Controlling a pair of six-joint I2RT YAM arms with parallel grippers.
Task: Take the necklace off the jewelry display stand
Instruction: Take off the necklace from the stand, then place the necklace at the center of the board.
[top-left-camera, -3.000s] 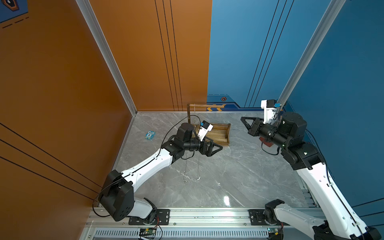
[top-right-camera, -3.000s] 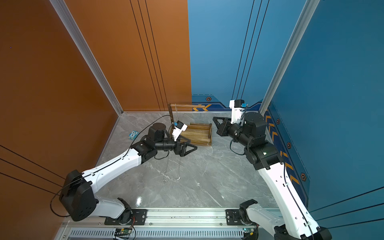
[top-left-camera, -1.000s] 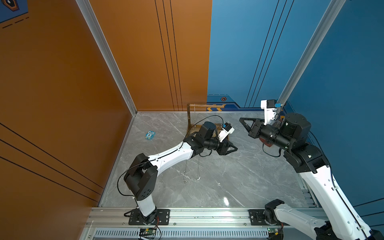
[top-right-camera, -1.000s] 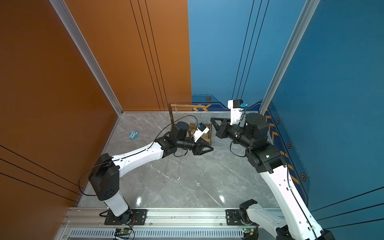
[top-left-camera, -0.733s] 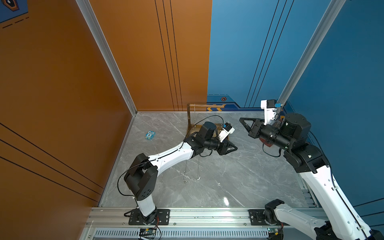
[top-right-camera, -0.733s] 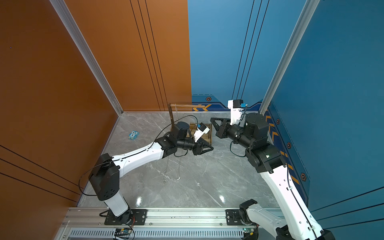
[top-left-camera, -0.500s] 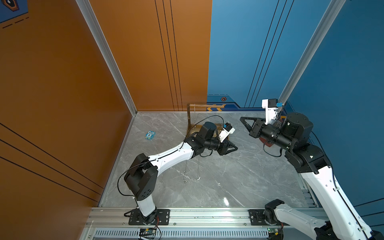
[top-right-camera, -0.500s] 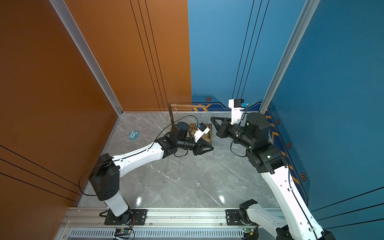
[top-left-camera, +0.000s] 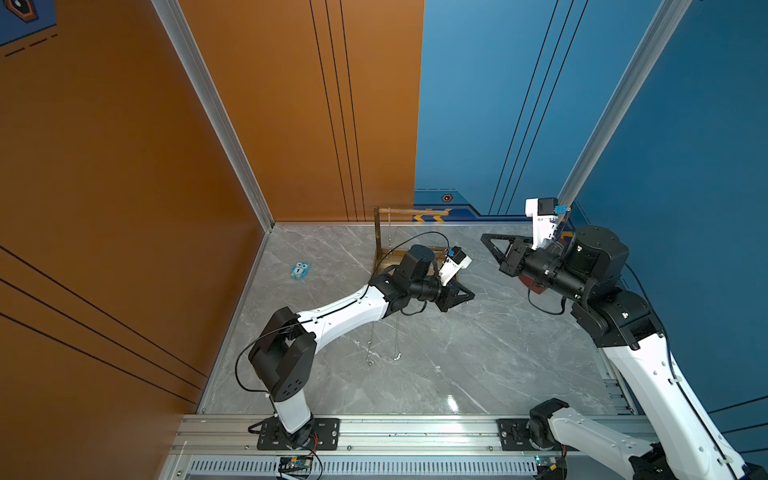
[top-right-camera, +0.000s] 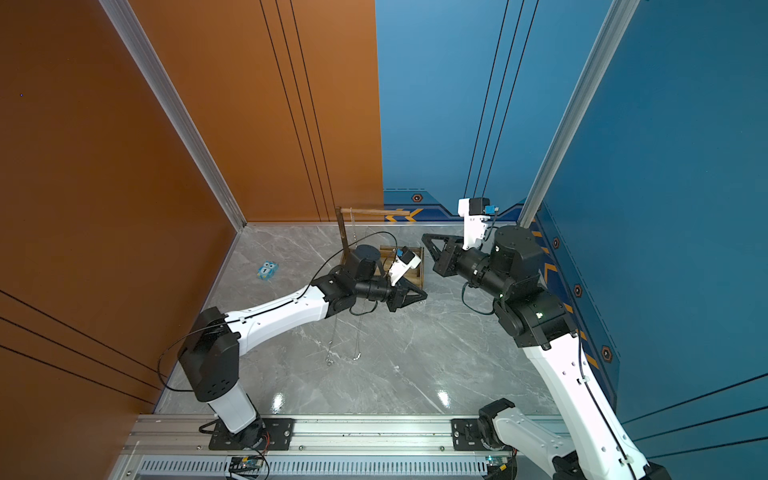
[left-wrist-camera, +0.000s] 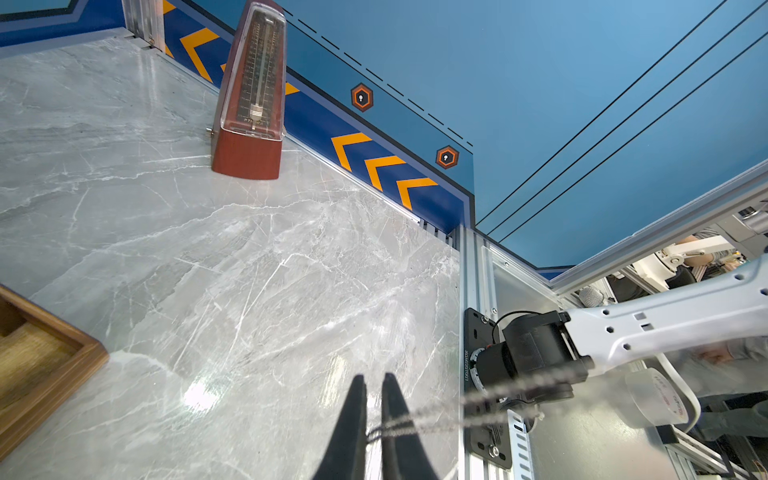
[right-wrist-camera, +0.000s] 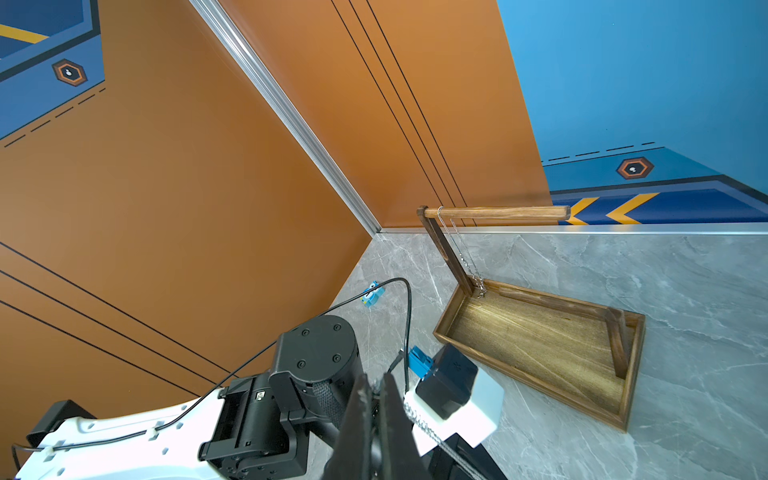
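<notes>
Necklace held clear of the jewelry display stand by two closed grippers.

The left gripper is closed almost fully on the thin silver necklace, which is pinched between its fingers. The right gripper is shut as well, higher and farther right, and the chain is seen running from its tips down toward the left one. Two holding points are probably used so that the limp chain is not dropped or tangled. It is held over the bare table, just near-right of the tray base. A second chain is seen hanging on the top rod beside the post. Loose chains are laid flat nearer the front.
</notes>
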